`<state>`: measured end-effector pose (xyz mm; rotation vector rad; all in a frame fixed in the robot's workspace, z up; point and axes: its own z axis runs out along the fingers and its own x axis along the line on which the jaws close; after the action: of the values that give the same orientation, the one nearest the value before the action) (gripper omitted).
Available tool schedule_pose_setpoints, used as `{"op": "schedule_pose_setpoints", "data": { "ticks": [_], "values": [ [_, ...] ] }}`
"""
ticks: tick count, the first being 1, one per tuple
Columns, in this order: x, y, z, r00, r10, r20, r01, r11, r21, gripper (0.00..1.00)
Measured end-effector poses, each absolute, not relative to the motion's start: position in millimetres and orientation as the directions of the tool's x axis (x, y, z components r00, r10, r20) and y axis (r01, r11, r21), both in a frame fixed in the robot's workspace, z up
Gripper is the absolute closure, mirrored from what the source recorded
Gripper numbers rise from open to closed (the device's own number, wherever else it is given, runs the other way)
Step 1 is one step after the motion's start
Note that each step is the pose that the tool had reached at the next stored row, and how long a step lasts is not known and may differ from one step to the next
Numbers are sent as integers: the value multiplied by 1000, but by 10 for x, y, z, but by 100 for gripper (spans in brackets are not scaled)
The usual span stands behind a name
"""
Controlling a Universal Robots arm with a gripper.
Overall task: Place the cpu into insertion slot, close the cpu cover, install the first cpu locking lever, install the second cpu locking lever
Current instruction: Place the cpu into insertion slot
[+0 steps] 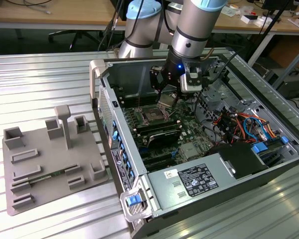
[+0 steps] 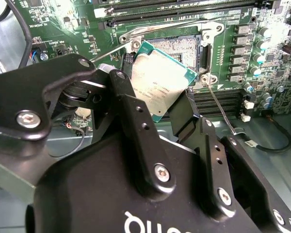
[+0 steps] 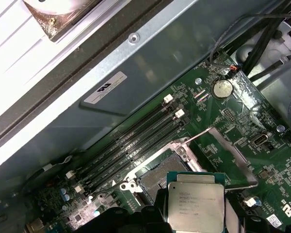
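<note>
Gripper [image 2: 154, 104] clenched on the cpu [image 2: 160, 77], hovering just above the uncovered insertion slot [image 2: 179, 46] inside the case [image 1: 134, 74].

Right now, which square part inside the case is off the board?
The cpu, silver-topped, clamped in the jaws of the gripper near the insertion slot; the grey-green heatsink sits on the board.

Fine print on cpu [image 3: 196, 204] lid, unreadable. White sticker [image 3: 105, 88] on case wall [image 3: 194, 53], label [image 1: 194, 180] on power supply [image 1: 162, 191]: nothing legible either.
</note>
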<state>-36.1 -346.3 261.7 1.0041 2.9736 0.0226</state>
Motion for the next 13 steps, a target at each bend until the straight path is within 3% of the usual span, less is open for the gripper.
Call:
{"op": "schedule_pose_setpoints", "data": {
  "ticks": [13],
  "values": [
    [-361,-3463,2612,-784,621,1,621,784,14,45]
  ]
}}
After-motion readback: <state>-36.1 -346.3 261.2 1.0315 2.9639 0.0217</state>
